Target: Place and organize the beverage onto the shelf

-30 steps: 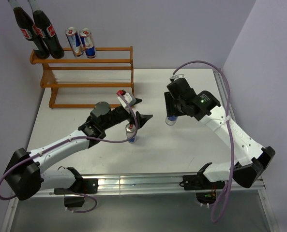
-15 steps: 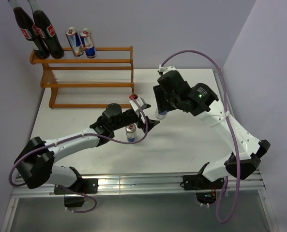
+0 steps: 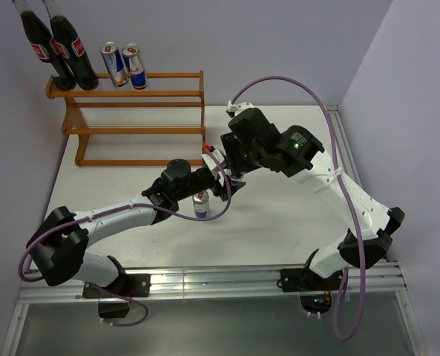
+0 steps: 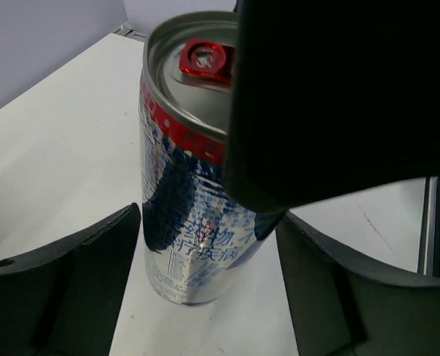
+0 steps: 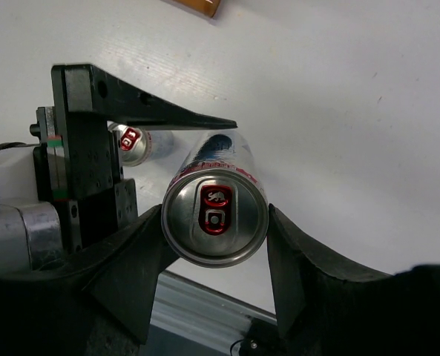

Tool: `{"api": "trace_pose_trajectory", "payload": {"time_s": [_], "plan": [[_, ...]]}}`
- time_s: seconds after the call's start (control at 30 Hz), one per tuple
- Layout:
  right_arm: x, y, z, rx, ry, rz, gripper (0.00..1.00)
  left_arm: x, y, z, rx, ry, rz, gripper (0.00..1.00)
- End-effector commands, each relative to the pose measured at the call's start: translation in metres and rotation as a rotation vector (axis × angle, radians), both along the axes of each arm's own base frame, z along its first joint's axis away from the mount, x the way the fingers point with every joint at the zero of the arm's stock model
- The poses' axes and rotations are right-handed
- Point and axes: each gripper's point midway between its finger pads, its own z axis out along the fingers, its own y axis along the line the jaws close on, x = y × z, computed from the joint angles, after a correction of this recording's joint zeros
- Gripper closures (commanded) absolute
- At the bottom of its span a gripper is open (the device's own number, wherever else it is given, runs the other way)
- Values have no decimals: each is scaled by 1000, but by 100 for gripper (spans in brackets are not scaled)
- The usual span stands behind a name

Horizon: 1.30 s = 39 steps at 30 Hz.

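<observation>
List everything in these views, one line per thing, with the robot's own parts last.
Orange-brown wooden stepped shelf: one, at the far left of the table.
Tall dark cola bottles with red labels: two, on the top tier at the left end.
Slim blue-and-silver shelf cans: two, on the top tier beside the bottles.
Standing can: one, blue-and-silver, on the table by the left arm's wrist.
Gripped can: one, blue-and-silver with a red tab, between the right gripper's fingers.
White table: one, under everything.
Left gripper: black, open, with a finger on each side of the gripped can.
Right gripper: black, shut on the gripped can.
</observation>
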Motion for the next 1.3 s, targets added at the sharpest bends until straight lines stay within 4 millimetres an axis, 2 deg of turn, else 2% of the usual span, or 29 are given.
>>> {"api": "trace_pose_trajectory", "payload": {"time_s": [0.0, 0.03, 0.07, 0.13, 0.17, 0.23, 0.27, 0.37, 0.47, 0.63, 0.67, 0.7, 0.87, 1.0, 1.07, 1.1, 1.13, 1.2, 1.23, 1.27], "plan": [[6, 13, 34, 100, -85, 11, 83, 4, -7, 34, -65, -75, 2, 27], [7, 13, 33, 100, -85, 11, 83, 4, -8, 33, -61, -74, -3, 34], [7, 15, 33, 104, -83, 13, 82, 4, -8, 33, -60, -74, -3, 45], [7, 17, 34, 117, -86, 13, 81, 4, -7, 35, -65, -74, -1, 59], [8, 18, 35, 124, -88, 15, 77, 3, -8, 35, -67, -70, 0, 74], [8, 23, 36, 151, -88, 24, 71, 3, -6, 40, -82, -74, 6, 87], [7, 24, 38, 166, -92, 29, 62, 5, -5, 42, -89, -70, 21, 98], [4, 33, 39, 215, -91, 61, 49, 8, 2, 51, -130, -70, 65, 100], [2, 41, 36, 243, -78, 85, 43, 10, 8, 64, -173, -80, 100, 100], [9, 29, 40, 227, -105, 17, 26, 23, 22, 82, -217, -85, 200, 100], [11, 24, 43, 232, -116, 4, 18, 26, 24, 83, -218, -86, 209, 100], [11, 22, 46, 245, -124, -4, 16, 28, 28, 87, -229, -89, 224, 100], [14, -1, 58, 266, -166, -71, 13, 46, 49, 101, -264, -89, 295, 100], [18, -27, 66, 303, -221, -148, 12, 63, 63, 108, -253, -89, 360, 100], [15, -40, 82, 362, -275, -170, 11, 78, 76, 117, -263, -91, 428, 100], [15, -45, 79, 363, -281, -187, 10, 83, 80, 117, -256, -85, 448, 100], [12, -58, 88, 390, -314, -212, 9, 90, 88, 126, -267, -92, 479, 100], [13, -65, 87, 405, -337, -233, 6, 101, 100, 134, -273, -95, 543, 100], [12, -74, 90, 414, -357, -252, 4, 108, 107, 145, -280, -94, 576, 100], [13, -75, 85, 410, -357, -256, 4, 118, 114, 147, -280, -85, 633, 100]]}}
